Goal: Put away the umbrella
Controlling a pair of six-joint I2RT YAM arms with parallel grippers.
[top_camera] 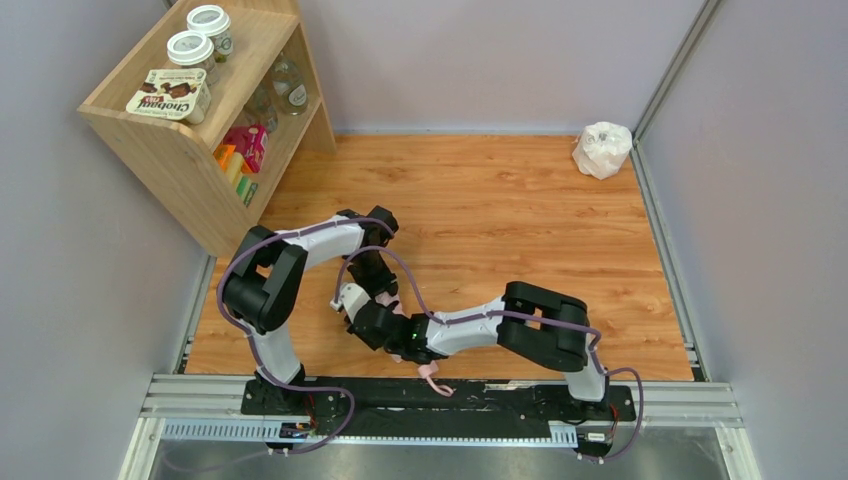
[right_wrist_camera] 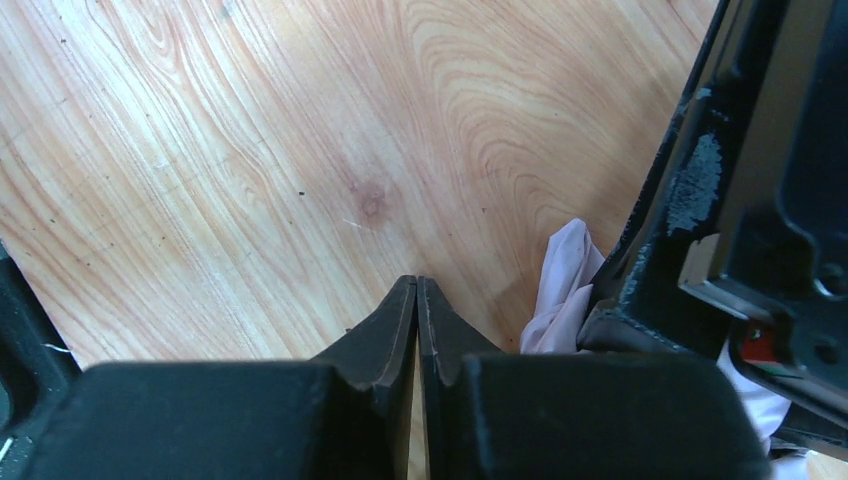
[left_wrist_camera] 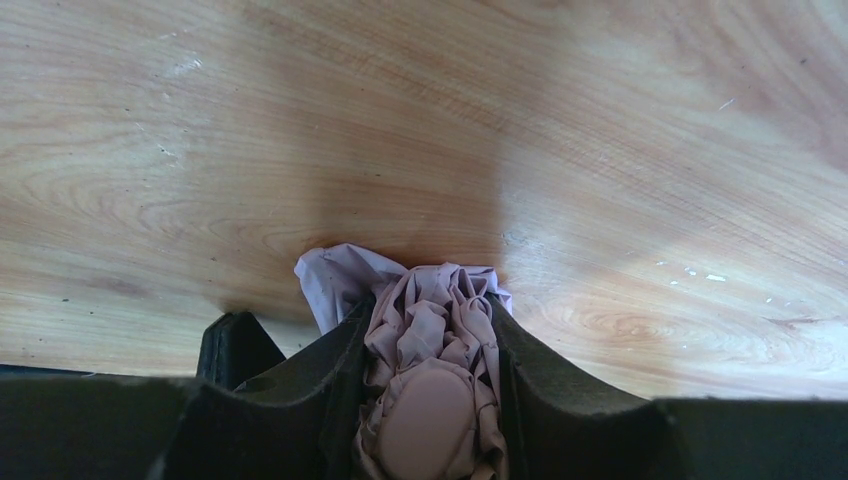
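The umbrella (left_wrist_camera: 430, 350) is a crumpled pale pink fabric bundle with a rounded pink end, squeezed between my left gripper's (left_wrist_camera: 430, 300) two fingers just above the wood floor. In the top view my left gripper (top_camera: 360, 298) points down at the near middle, and the umbrella is mostly hidden under both wrists. Only bits of its pink fabric show, and its pink wrist loop (top_camera: 434, 378) by the front rail. My right gripper (right_wrist_camera: 417, 290) is shut and empty, fingertips together, right beside the left one. A fold of pink fabric (right_wrist_camera: 560, 285) shows to its right. My right gripper (top_camera: 378, 322) sits just below the left.
A wooden shelf unit (top_camera: 170, 150) stands at the back left with jars (top_camera: 192, 48) and a box on top and items inside. A small white plastic bag (top_camera: 602, 148) lies in the back right corner. Grey walls close both sides.
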